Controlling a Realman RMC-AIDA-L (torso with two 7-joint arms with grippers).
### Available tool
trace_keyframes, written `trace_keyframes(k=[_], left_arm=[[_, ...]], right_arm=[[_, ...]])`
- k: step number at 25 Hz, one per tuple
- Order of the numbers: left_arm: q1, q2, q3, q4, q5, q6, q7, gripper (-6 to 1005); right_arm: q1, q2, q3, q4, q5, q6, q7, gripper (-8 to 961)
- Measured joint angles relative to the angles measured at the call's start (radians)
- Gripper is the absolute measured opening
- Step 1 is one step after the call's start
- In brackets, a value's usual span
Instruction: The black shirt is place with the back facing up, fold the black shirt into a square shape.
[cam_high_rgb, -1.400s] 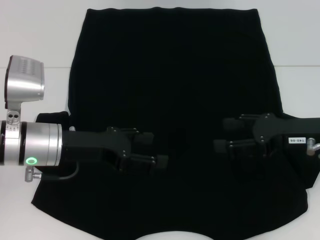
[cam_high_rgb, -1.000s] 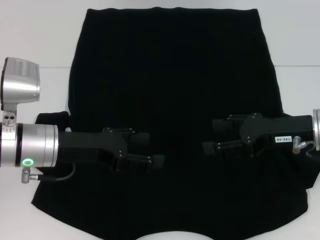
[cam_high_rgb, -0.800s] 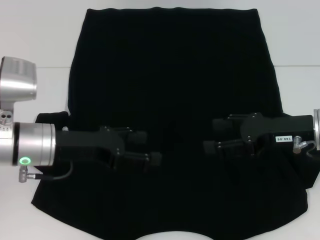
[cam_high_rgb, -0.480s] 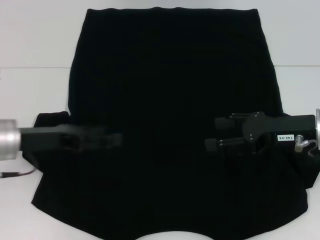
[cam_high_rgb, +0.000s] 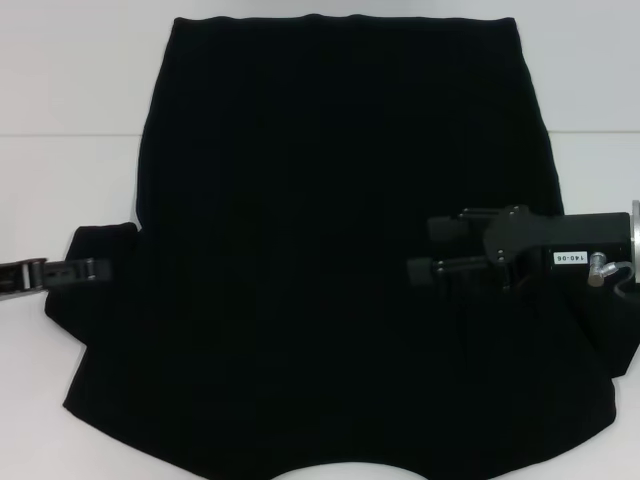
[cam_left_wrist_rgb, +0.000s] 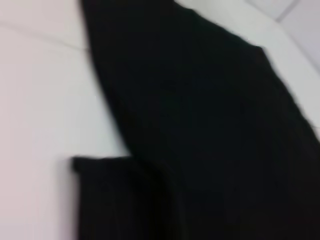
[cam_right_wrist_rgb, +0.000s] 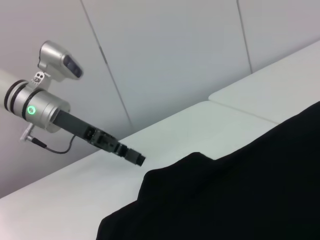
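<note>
Pulling my left gripper (cam_high_rgb: 92, 269) back to the black shirt's (cam_high_rgb: 340, 200) sleeve edge; its fingers I cannot tell. My right gripper (cam_high_rgb: 428, 250) stays over the shirt, jaws parted and empty. No fold begun, shirt flat on the white table (cam_high_rgb: 70, 80), pale wall panels (cam_right_wrist_rgb: 165, 55) beyond.

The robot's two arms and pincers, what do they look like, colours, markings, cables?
The right pincer is matte black with two blocky fingers on a black housing that bears a small white label with digits, then a silver wrist ring and a small metal fitting. The left pincer is a slim black assembly on a silver cylindrical arm with black bands, a glowing green ring light and a thin dark cable.
</note>
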Motion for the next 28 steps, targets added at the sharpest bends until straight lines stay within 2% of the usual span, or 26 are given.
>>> trace_keyframes(k=[13,19,28], left_arm=[[-0.042,0.01,0.036,0.022,0.205,-0.063,-0.192,881],[-0.056,0.011,0.092,0.007,0.252,-0.112,-0.25,881],[-0.073,0.016,0.103,-0.037,0.255,-0.133,-0.254,880]], right_arm=[[0.002,-0.007,0.035,0.0,0.0,-0.009,0.0,896],[0.002,-0.008,0.038,0.0,0.0,-0.008,0.0,896],[0.002,-0.009,0.051,-0.002,0.0,-0.009,0.0,896]])
